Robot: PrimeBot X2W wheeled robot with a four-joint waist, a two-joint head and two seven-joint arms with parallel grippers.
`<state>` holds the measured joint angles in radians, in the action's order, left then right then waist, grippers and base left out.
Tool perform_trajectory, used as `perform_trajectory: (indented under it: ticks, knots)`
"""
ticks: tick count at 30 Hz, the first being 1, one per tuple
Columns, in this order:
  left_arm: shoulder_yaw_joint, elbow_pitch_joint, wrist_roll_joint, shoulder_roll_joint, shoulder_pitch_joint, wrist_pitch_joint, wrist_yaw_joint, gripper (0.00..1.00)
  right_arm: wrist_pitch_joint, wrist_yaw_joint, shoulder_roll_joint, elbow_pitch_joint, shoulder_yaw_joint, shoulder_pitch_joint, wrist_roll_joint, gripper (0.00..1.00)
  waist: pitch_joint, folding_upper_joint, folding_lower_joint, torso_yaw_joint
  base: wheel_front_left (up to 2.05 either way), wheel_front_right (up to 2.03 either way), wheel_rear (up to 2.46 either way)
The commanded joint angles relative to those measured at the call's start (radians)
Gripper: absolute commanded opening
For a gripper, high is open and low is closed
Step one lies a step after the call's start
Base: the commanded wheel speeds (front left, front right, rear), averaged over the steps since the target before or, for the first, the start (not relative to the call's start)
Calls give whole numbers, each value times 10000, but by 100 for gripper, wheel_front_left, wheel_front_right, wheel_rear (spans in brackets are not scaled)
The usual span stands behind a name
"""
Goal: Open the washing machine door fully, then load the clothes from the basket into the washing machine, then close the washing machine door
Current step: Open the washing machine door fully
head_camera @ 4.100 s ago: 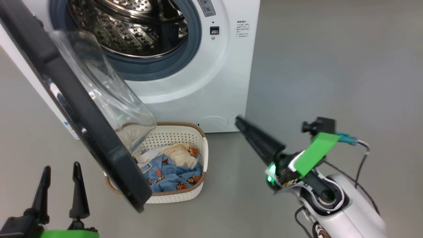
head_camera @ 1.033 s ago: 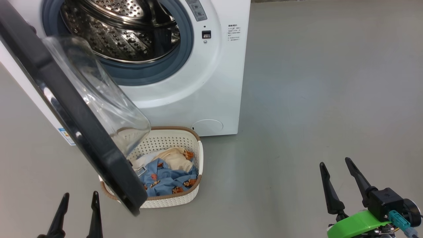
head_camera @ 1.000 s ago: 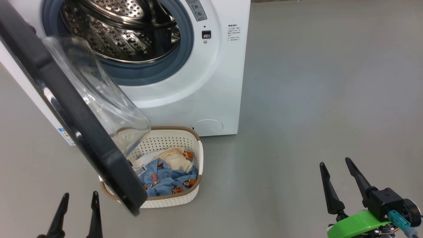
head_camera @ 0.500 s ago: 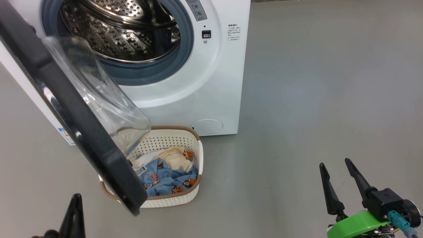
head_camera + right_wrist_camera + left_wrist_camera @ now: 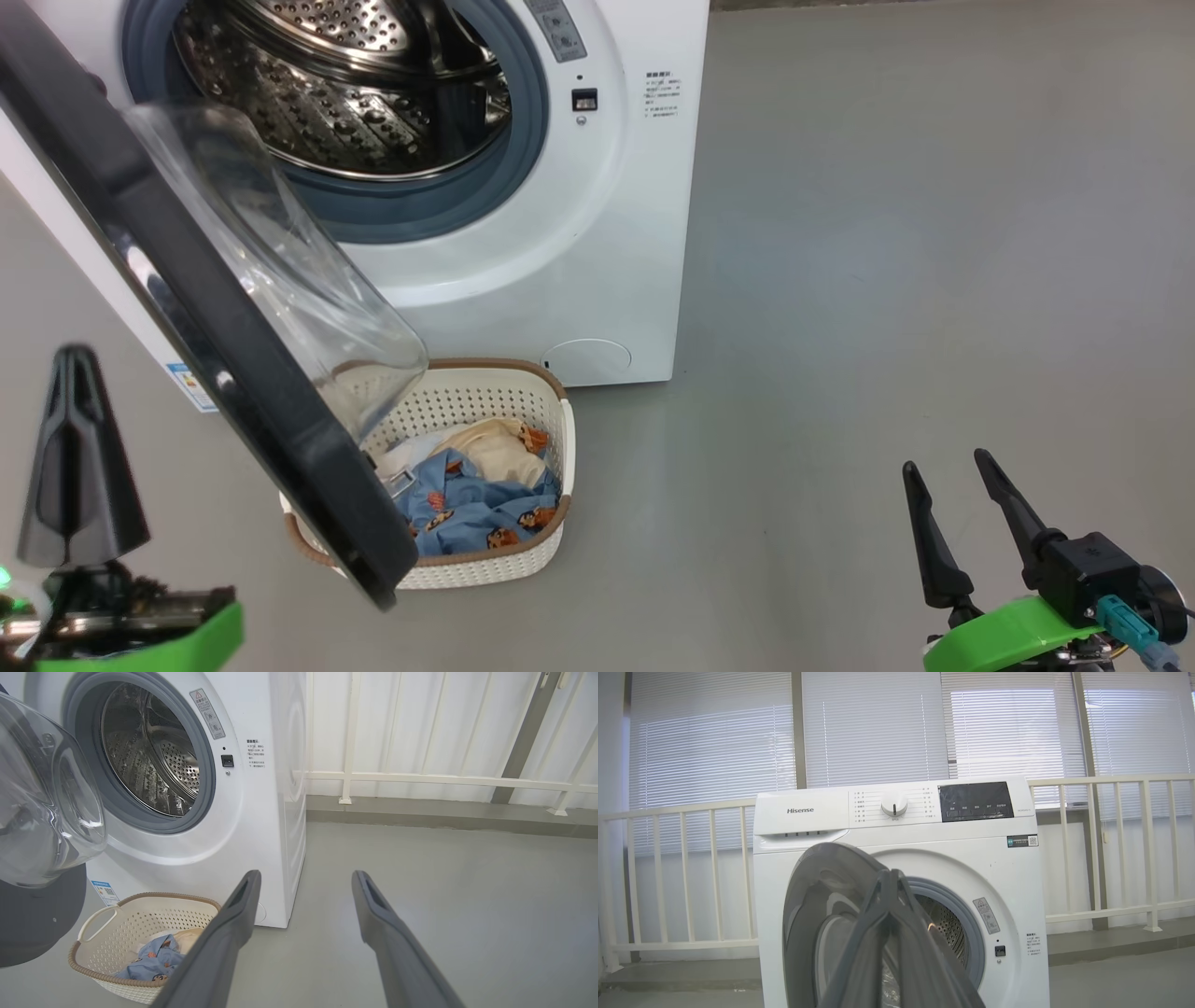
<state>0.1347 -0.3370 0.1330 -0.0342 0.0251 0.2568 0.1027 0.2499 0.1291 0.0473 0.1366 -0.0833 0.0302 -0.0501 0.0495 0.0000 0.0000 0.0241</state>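
**Door half open**

The door point(image 5: 201, 336) is standing half open, overhanging the basket's point(image 5: 485, 565) left end; clothes point(image 5: 476, 509) are lying inside it. The left fingers point(image 5: 79, 467), pressed together, are hovering outside the door; right fingers point(image 5: 927, 532) are idling spread. Judgement: hooking the free edge, following the hinge arc.

Washing machine door point(image 5: 187, 299) had a glossy black rim and a clear, smooth glass bowl point(image 5: 308, 280). Drum point(image 5: 345, 103) was shiny perforated steel; rubber ring point(image 5: 439, 201) grey, matt. Basket point(image 5: 485, 401) was cream perforated plastic. Clothes point(image 5: 467, 509) were soft printed cloth. Floor point(image 5: 887, 280) looked smooth, matt grey.
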Motion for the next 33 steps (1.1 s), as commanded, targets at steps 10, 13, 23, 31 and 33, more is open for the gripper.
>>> perform_trajectory:
  ticks: [10,13,23,31,33]
  knots:
    - [-2193,-1240,-276,-161,385,49,250,0,118,16,30,-115,269,59,121,100,2,0,0,-11,0,0,0]
    - [-3223,-979,-174,-161,283,49,265,0,118,16,30,-86,273,69,133,100,31,0,0,-12,0,0,0]
    - [-4745,-158,-15,-162,-51,49,276,0,118,16,30,-75,201,129,125,100,136,0,0,-33,0,0,0]
    - [-5493,459,11,-359,-488,49,278,0,118,16,30,-63,176,171,123,100,169,0,0,-7,0,0,0]
    - [-5442,516,83,-342,-661,49,278,0,118,16,30,-71,182,183,126,100,178,0,0,-3,0,0,0]
